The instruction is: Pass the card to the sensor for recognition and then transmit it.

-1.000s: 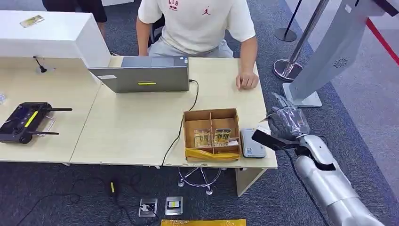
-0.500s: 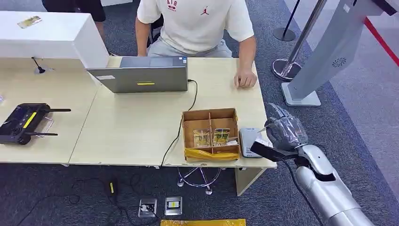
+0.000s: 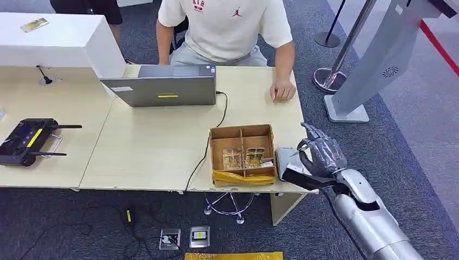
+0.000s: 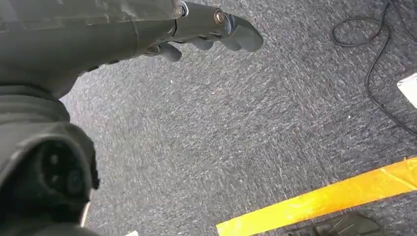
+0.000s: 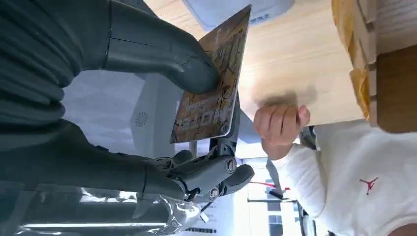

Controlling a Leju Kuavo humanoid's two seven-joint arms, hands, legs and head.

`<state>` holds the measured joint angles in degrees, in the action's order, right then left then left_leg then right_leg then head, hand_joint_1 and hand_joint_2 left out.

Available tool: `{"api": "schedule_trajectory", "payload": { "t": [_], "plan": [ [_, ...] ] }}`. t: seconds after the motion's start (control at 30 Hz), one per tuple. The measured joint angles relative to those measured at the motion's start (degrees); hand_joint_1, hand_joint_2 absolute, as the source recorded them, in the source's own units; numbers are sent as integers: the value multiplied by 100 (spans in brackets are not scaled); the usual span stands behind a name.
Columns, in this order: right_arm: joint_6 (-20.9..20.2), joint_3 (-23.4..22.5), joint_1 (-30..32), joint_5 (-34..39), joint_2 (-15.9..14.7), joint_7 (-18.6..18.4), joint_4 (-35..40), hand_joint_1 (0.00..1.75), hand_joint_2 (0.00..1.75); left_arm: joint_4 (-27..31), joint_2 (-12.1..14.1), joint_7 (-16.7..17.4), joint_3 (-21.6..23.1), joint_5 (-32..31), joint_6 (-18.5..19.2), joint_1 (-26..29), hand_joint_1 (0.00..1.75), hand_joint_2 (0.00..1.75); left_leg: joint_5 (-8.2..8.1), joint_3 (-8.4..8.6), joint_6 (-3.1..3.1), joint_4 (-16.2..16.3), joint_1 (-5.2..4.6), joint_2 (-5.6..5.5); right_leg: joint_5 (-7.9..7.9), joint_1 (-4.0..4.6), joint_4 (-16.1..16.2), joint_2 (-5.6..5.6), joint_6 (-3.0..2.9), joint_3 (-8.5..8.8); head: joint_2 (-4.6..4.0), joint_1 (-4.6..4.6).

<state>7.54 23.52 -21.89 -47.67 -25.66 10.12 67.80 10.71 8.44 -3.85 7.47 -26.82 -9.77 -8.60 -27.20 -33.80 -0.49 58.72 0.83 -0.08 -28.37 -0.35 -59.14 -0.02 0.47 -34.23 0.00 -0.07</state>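
Brown patterned card point(image 5: 214, 83) pinched between right hand point(image 3: 319, 157) thumb and fingers point(image 5: 211, 172), above grey sensor point(image 3: 282, 160).

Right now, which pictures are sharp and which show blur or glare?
Head view: evenly lit and sharp across the table. Right wrist view: the card in the right hand is fairly sharp, the person's hand behind it soft, the background washed out. Left wrist view: carpet sharp, left hand dark.

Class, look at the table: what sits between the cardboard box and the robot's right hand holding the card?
In the head view, the grey card sensor lies on the table between the cardboard box and the right hand, which pinches the card.
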Motion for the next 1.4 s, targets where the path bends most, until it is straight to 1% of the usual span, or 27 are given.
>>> {"api": "schedule_trajectory", "payload": {
  "t": [0.23, 0.67, 0.87, 1.4],
  "plan": [
    [26, 223, 69, -94, 85, 2, -87, 175, 175, 0, 0, 2, 24, 9, 44, -47, 0, 0, 0, 0, 0, 0, 0, 1, 0, 0, 0, 2, 0, 0, 0, 2],
    [186, 468, -7, -85, 273, 258, -575, 175, 175, 0, 0, 2, 24, 146, 37, -30, 0, 0, 0, 0, 0, -1, 0, 0, -1, 0, 0, 1, -1, 2, 0, 2],
    [181, 603, -35, -94, 383, 343, -820, 175, 175, 0, -2, 2, 22, 260, -46, 49, 0, 0, 0, -2, 0, -1, 0, -2, -1, 0, -1, -2, -1, 2, 0, 2],
    [199, 747, -269, -72, 488, 358, -1115, 175, 175, 0, -7, 2, 22, 258, -96, 71, 0, 0, 0, -2, 0, -1, 0, -2, -1, 0, -1, -1, -2, 2, 0, 0]
  ]
}}
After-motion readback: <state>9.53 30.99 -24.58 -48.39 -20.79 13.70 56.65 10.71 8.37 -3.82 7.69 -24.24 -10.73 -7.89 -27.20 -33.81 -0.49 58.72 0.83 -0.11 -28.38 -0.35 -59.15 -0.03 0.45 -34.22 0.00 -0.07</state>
